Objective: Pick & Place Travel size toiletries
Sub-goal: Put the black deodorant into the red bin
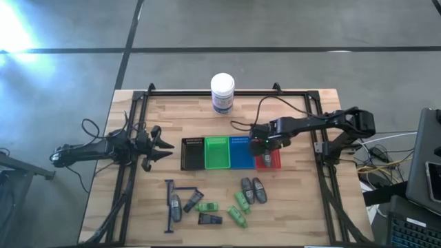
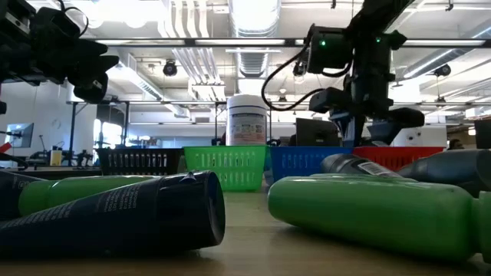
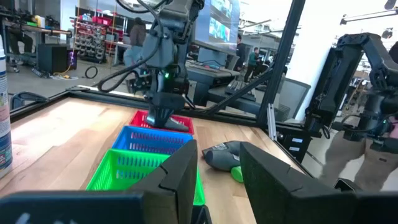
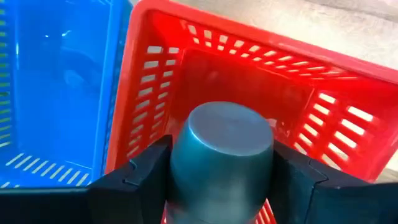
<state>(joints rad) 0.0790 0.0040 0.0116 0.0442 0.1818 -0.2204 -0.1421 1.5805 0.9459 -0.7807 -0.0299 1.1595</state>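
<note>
My right gripper (image 1: 266, 147) points down over the red tray (image 1: 277, 164) and is shut on a grey tube (image 4: 221, 152). The other toiletries lie on the table's near part: grey tubes (image 1: 252, 189), green packets (image 1: 238, 204), a dark pack (image 1: 210, 219) and blue sticks (image 1: 169, 205). My left gripper (image 1: 162, 145) waits at the table's left, level and open, with nothing between its fingers (image 3: 186, 174). My right gripper pinches the grey tube's sides (image 4: 177, 168) between its two fingers (image 4: 130, 180), coming from above and pointing down. The tube runs along the fingers, and its round end (image 4: 224, 134) shows above the inside of the red tray, lifted clear of the table.
Black (image 1: 193, 153), green (image 1: 217, 153) and blue (image 1: 241, 151) trays stand in a row left of the red one. A white jar (image 1: 222, 93) stands at the far edge. A black frame (image 1: 131, 179) runs round the table.
</note>
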